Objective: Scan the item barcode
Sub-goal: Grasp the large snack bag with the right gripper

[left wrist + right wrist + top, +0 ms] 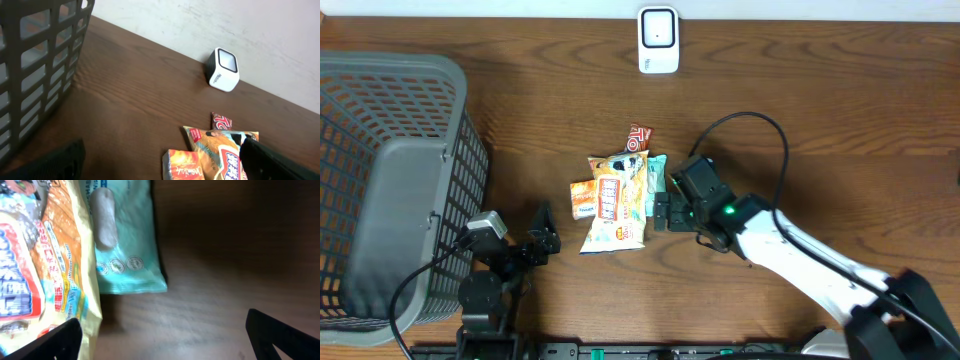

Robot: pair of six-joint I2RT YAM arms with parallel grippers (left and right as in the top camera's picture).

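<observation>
The left gripper (544, 232) and right gripper (661, 212) are spread wide, empty. The teal packet (656, 178) lies mid-counter, just beside the right gripper. It should be pinched by its free edge, its barcode left uncovered for the scanner (658, 40) at the far edge.

Scanner (223, 70): you get a small dark logo on its side, too small to read.
Bag (616, 200): bold print on a red panel; you can't make it out.
Teal packet (127, 240): three round seals, lettering blurred.
Red packet (221, 121): white lettering, illegible.
</observation>
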